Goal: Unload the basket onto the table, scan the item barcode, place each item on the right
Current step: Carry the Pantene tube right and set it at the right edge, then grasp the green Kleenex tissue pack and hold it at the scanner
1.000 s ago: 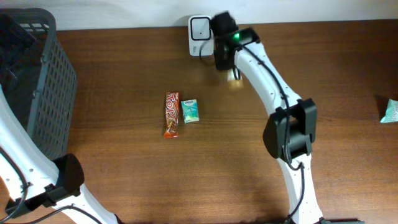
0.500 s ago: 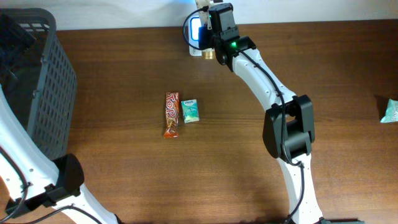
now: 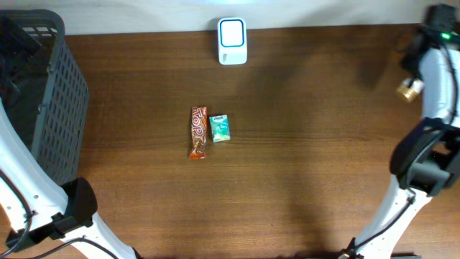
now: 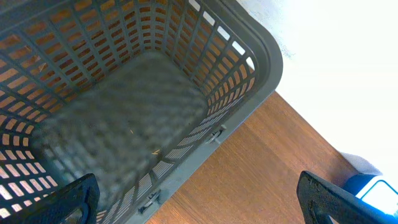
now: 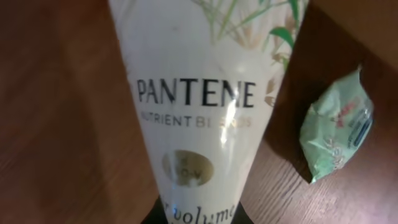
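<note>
The right tool is clenched on the white Pantene tube with the gold cap, up at the far right end of the brown wooden bench, well apart from the white-and-blue scanner at the back edge. The wrist view shows only the front label and no barcode, so I'd guess a scan could miss if that face meets the scanner. The tube looks glossy and tapered, and may twist or slip. A crumpled green sachet lies just beside it below. The left tool hangs released over the grey plastic basket.
</note>
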Controlling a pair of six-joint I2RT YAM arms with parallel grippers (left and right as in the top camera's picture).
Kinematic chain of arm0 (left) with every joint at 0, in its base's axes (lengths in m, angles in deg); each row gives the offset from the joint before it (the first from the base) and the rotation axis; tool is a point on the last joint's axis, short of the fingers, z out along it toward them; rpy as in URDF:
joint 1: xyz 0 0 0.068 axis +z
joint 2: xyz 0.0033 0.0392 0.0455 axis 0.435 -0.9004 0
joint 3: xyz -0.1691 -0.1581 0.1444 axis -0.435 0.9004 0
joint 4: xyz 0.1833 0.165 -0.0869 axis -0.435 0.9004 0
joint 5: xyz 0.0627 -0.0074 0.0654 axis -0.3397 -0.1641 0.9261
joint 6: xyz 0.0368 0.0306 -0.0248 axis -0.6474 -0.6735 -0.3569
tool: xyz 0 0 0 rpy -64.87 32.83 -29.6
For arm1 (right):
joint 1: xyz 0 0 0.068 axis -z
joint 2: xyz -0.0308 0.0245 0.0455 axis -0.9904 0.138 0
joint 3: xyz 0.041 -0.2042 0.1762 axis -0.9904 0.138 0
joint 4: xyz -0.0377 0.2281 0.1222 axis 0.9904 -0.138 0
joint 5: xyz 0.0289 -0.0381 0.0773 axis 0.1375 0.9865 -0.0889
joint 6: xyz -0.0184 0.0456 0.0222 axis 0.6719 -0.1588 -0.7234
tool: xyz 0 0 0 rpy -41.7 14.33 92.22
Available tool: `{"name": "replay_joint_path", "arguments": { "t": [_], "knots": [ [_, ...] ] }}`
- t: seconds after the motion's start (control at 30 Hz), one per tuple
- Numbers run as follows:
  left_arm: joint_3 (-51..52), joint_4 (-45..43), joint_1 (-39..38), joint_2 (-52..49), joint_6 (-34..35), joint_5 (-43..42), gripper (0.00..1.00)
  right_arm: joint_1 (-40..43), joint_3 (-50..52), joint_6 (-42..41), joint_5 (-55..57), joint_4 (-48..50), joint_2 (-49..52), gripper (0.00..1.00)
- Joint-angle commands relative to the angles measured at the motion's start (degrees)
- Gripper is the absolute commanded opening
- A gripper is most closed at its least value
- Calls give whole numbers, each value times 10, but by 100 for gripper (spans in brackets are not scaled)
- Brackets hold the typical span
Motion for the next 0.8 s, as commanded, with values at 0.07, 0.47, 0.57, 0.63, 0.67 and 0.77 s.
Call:
{"name": "replay_joint_path", "arguments": {
  "t": [0.07,0.47,0.57,0.63,0.67,0.77],
  "knots": [
    [-5,0,2,9,3,4,99,79,47,-113,-56,21,-8,4],
    [-5,0,2,9,3,4,99,110,22,-87,-222,19,-37,70],
    [-5,0,2,9,3,4,99,89,12,-43,-393,17,-80,70],
    [-5,0,2,9,3,4,99,43,12,82,-646,-16,-96,70],
    [-5,0,2,9,3,4,99,21,13,118,-695,-40,-95,70],
    [-5,0,2,9,3,4,99,-90,21,218,-680,-126,-94,77]
  ]
}}
